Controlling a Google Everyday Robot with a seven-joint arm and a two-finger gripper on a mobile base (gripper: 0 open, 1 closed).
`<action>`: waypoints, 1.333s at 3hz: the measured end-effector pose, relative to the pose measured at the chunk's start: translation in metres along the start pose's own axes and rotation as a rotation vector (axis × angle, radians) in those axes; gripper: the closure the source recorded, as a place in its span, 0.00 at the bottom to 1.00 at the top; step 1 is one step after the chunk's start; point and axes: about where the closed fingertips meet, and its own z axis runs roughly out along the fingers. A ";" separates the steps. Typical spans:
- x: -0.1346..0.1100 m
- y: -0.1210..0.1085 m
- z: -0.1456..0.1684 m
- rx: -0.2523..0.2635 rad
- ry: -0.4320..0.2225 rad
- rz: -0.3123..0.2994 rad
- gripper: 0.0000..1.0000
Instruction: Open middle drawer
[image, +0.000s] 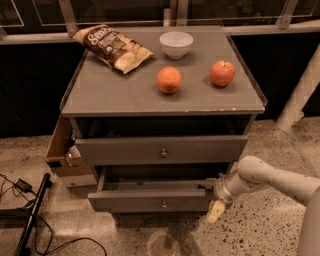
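Observation:
The grey cabinet (165, 97) has stacked flat-fronted drawers. The top drawer (125, 150) stands partly out. Below it, the middle drawer (135, 201) is pulled out toward the camera, with its small round knob (164, 204) at centre and the dark inside showing behind its front. The bottom drawer is hidden under it. My gripper (215, 199), on the white arm (270, 177) coming in from the right, is at the right end of the middle drawer's front, touching it.
On the cabinet top lie a chip bag (112, 46), a white bowl (176, 43), an orange (169, 80) and an apple (222, 73). A cardboard box (62, 150) leans at the cabinet's left. Cables and a black pole (31, 215) lie on the floor at left.

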 end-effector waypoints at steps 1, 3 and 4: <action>0.016 0.044 -0.019 -0.106 0.068 0.028 0.00; 0.026 0.084 -0.041 -0.257 0.098 0.055 0.00; 0.030 0.112 -0.068 -0.456 0.117 0.070 0.00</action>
